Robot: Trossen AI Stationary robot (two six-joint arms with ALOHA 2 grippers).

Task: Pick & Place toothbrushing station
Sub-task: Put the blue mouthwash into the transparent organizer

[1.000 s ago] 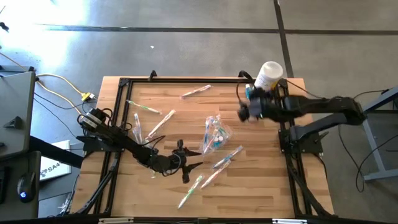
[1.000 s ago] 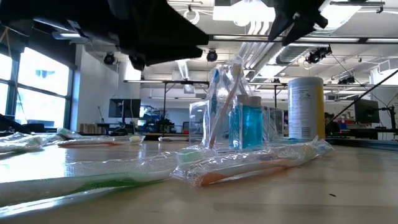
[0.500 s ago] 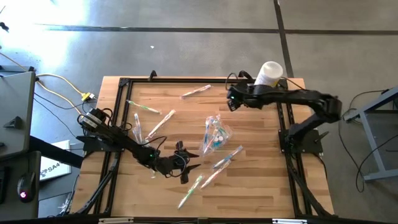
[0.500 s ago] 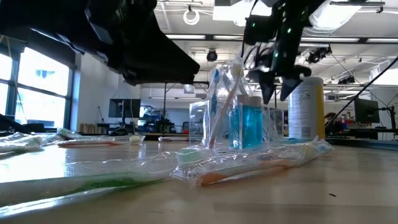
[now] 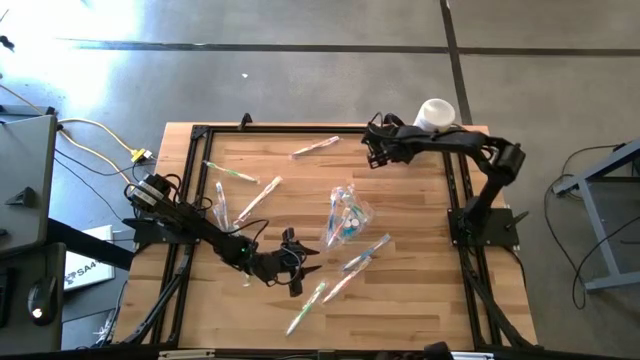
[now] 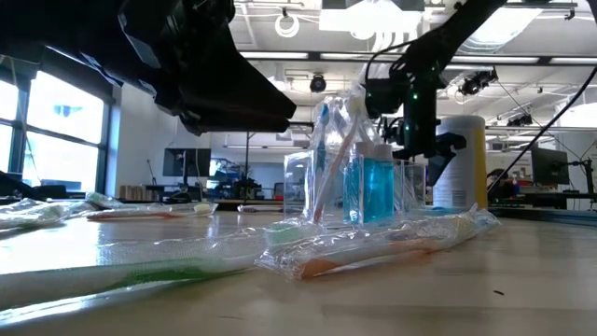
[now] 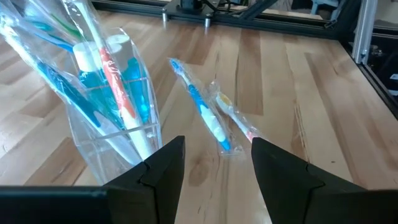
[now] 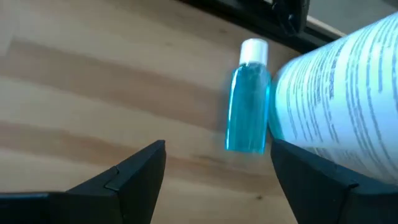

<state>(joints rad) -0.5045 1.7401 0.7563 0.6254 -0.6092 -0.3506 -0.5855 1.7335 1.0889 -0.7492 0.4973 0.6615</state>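
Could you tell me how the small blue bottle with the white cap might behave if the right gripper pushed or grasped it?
The small blue bottle lies on its side, so a push would probably roll or slide it. It lies close beside the large white container, leaving the open right gripper little room on that side. Its smooth clear wall may be somewhat slippery.
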